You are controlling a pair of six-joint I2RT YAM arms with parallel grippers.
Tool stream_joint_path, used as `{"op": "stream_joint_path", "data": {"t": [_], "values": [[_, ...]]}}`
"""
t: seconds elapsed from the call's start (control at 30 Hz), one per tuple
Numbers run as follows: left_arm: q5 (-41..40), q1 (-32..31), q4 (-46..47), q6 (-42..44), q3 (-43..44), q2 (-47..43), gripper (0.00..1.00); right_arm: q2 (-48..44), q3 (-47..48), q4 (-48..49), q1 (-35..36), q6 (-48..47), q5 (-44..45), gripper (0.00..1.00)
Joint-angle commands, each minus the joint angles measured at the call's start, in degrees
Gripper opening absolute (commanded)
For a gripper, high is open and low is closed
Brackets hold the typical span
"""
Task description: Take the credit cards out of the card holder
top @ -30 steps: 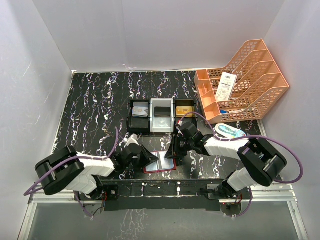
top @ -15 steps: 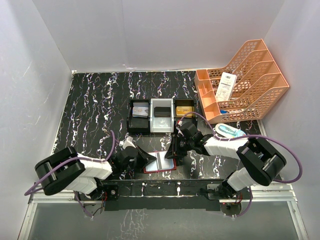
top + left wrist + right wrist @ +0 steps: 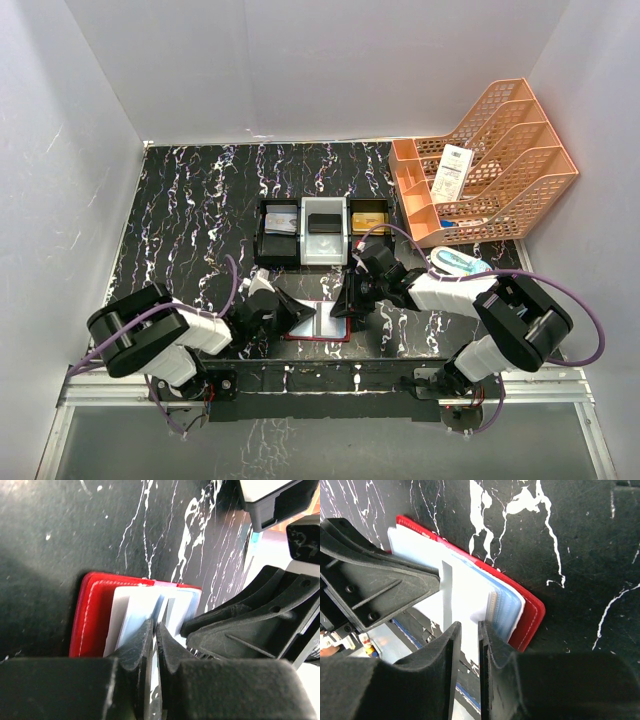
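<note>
Your left hand (image 3: 152, 629) is pressed together, pinching a thin pale edge of the cards (image 3: 134, 607) that fan up out of the wallet (image 3: 92, 612). Your right hand (image 3: 470, 632) comes in from the other side with its fingers a narrow slit apart over the same white and light blue sheets, but you cannot tell whether it grips one. The red wallet lies open on the tabletop (image 3: 190, 210) near its front edge, between the two hands, with its long axis running left to right in the top view. Its stitched red border shows at the outer side in each wrist view. How many cards are in the fan is hard to make out, since both hands cover much of it. Farther back sits a three-part tray (image 3: 325, 260). Its left part holds a pale flat item (image 3: 280, 226), the white middle part a dark item (image 3: 323, 224), and the right part an orange-gold card (image 3: 368, 217). At the back right stands an orange mesh rack (image 3: 520, 190) with a white labelled packet (image 3: 455, 170) in it. A pale blue and white object (image 3: 460, 262) lies by your right arm, too small to identify.
</note>
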Motion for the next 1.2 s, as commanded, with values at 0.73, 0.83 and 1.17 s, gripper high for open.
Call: {"op": "stream_joint_path", "data": {"t": [0.73,0.83,1.17], "values": [[3.0,-0.4,-15.0,15.9,3.0,-11.4,0.00,1.2,0.3,-9.9,1.1,-1.6,9.5,0.29],[3.2,-0.4,-14.7,15.6,2.7,-11.0,0.00,1.3,0.4,-9.7,1.1,-1.6,9.1,0.27],[3.7,-0.4,-17.7,13.5,4.2,-7.8,0.12,1.5,0.3,-9.6,1.2,-1.8,8.2,0.27]]}}
